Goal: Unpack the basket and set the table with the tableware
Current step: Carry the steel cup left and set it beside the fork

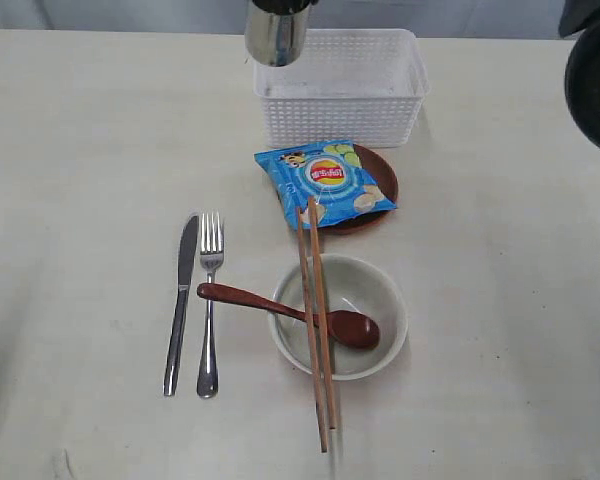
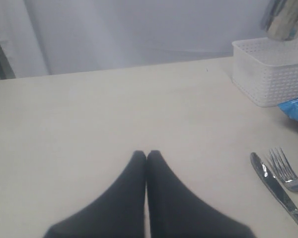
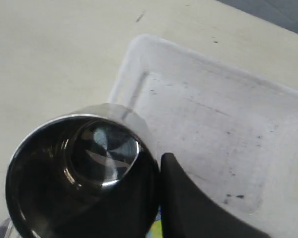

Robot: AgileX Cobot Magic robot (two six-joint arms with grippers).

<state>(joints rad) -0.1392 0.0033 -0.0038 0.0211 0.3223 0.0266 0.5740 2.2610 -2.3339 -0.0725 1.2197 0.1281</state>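
We are watching the right gripper point(image 3: 159, 166) pinching the rim of the steel cup point(image 3: 79, 168). One matte black finger point(image 3: 188, 203) is pressing against the outside of the wall, and its partner is not showing. The cup, a smooth, mirror-bright cylinder, is hanging in the air over a corner of the basket point(image 1: 340, 120). That basket is a white plastic rectangle with lattice walls, and its scuffed floor is showing below the cup.

The left gripper point(image 2: 146, 159) is keeping its two dark, tapered fingers pressed together on nothing, over the pale, faintly grained table point(image 1: 80, 150).

Just in front of the basket, a glossy blue chip bag point(image 1: 325, 182) is lying on the round brown plate point(image 1: 385, 172), covering most of it. The off-white bowl point(image 1: 385, 295) is sitting in front of that. The dark red wooden spoon point(image 1: 270, 302) is resting its scoop inside the bowl, with its handle over the rim. Two slim wooden chopsticks point(image 1: 316, 340) are lying across the bowl, crossing the spoon. Off to the side, the steel knife point(image 1: 182, 300) and fork point(image 1: 210, 300) are lying parallel on the table.
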